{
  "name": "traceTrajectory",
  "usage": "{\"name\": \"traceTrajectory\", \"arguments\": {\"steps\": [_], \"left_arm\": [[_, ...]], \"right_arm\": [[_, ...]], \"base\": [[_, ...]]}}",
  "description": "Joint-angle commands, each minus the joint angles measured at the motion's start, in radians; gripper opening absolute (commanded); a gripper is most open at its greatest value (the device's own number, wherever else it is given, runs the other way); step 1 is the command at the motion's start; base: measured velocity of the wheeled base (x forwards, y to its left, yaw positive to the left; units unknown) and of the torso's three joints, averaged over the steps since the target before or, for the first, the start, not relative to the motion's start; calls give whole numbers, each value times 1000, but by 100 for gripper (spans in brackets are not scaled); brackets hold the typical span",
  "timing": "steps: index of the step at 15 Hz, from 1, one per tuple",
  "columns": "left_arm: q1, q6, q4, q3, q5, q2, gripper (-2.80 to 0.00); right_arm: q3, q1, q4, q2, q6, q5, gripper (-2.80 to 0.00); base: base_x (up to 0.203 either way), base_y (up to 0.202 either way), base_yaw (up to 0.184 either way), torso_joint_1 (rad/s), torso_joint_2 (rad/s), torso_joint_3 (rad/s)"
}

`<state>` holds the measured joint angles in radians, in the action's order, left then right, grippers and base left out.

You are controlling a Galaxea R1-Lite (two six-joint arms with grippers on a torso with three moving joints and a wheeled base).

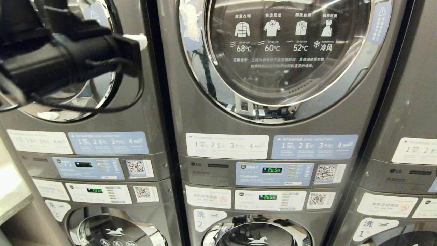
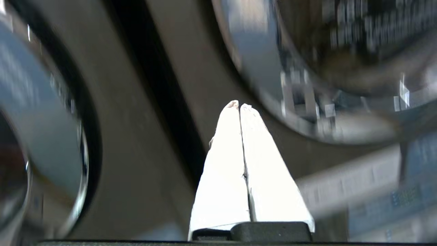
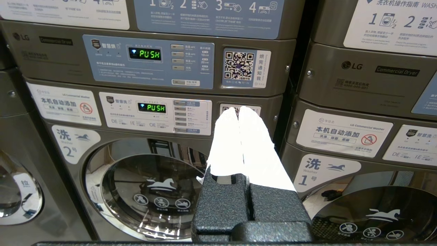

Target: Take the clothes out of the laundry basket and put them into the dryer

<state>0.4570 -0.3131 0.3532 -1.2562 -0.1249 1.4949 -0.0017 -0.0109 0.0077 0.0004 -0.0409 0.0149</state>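
Left pincer, white tapered fingers pressed together, faces round chrome-rimmed dryer door.

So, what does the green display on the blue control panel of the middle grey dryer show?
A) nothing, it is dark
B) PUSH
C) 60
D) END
B: the green display on the blue control panel of the middle grey dryer reads PUSH, and the right wrist view shows the same word.
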Motion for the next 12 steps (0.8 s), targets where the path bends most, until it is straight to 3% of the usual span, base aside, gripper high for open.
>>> {"name": "traceTrajectory", "arguments": {"steps": [1,3,5,8,10,12], "left_arm": [[-1,4,-26,198,-1,-214,-280],[-1,54,-136,450,4,-378,-280],[-1,147,-235,703,17,-511,-280],[-1,244,-304,1040,50,-711,-280],[-1,274,-350,1181,104,-849,-280],[-8,287,-442,1224,123,-885,-280]], "right_arm": [[0,0,0,0,-1,0,-280],[0,0,0,0,-1,0,-280],[1,0,0,0,9,-3,-280],[2,0,0,0,17,-4,-280],[2,0,-2,0,15,-5,-280],[2,0,0,-1,14,-5,-280]], "base": [[0,0,0,0,0,0],[0,0,0,0,0,0],[0,0,0,0,0,0],[0,0,0,0,0,0],[0,0,0,0,0,0],[0,0,0,0,0,0]]}}
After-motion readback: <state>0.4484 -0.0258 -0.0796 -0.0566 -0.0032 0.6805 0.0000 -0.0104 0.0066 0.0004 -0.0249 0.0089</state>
